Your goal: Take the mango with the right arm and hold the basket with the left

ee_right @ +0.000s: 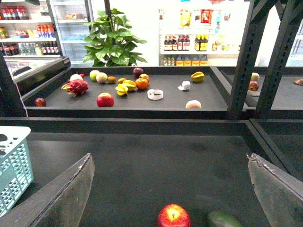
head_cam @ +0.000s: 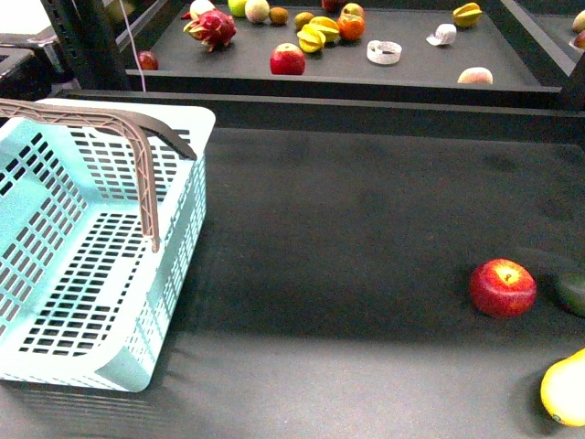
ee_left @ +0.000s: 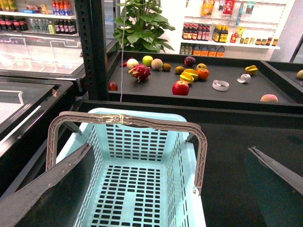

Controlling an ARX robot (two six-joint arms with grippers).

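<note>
Surface: a dark matte tabletop (head_cam: pixel 347 229) with a raised black edge along the back.
Basket: the turquoise basket (head_cam: pixel 187 238) stands at the left of the tabletop. One grey-brown handle (head_cam: pixel 137 146) is raised, and the left wrist view shows clear tape around its top.
Mango: the mango (head_cam: pixel 567 393) lies at the near right corner, cut by the frame edge. It is near the red apple (head_cam: pixel 503 287) and the dark green fruit (head_cam: pixel 573 294), and well apart from the basket.
Left gripper: the left gripper (ee_left: pixel 169 147) hangs over the basket's open top, fingers wide apart.
Right gripper: the right gripper (ee_right: pixel 169 157) is above the tabletop, fingers spread wide, with the red apple and green fruit low between them.
Back shelf: a dark display tray (head_cam: pixel 402 69) holds a dragon fruit (head_cam: pixel 211 27), apples, star fruit and two white rolls.
Room: a shop with white walls, bottle shelves (ee_left: pixel 213 33), a leafy plant (ee_left: pixel 142 23) and black metal uprights.
</note>
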